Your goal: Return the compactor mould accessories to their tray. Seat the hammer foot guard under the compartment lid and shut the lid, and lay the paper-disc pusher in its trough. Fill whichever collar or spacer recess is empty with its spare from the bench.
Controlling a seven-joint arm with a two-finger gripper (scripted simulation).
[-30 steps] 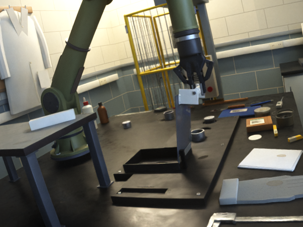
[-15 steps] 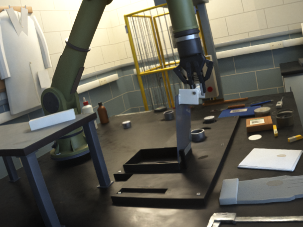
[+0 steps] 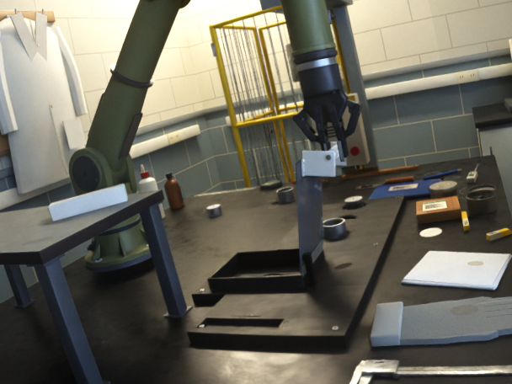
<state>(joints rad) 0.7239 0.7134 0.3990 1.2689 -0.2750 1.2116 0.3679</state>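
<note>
The floor of the open compartment is mostly hidden behind its front wall. The grey compartment lid stands upright on its hinge at the compartment's right side, and its white handle at the top edge is held in my closed gripper, which reaches down from above. The black tray also has a narrow empty trough near its front edge. A grey collar sits on the tray behind the lid, and a disc farther back. A long white bar lies on the small side table. A small metal cylinder stands on the bench.
A round grey tin stands at the right beside a brown box, a white pad and a flat grey tool. The side table and arm base crowd the left. A yellow cage stands behind.
</note>
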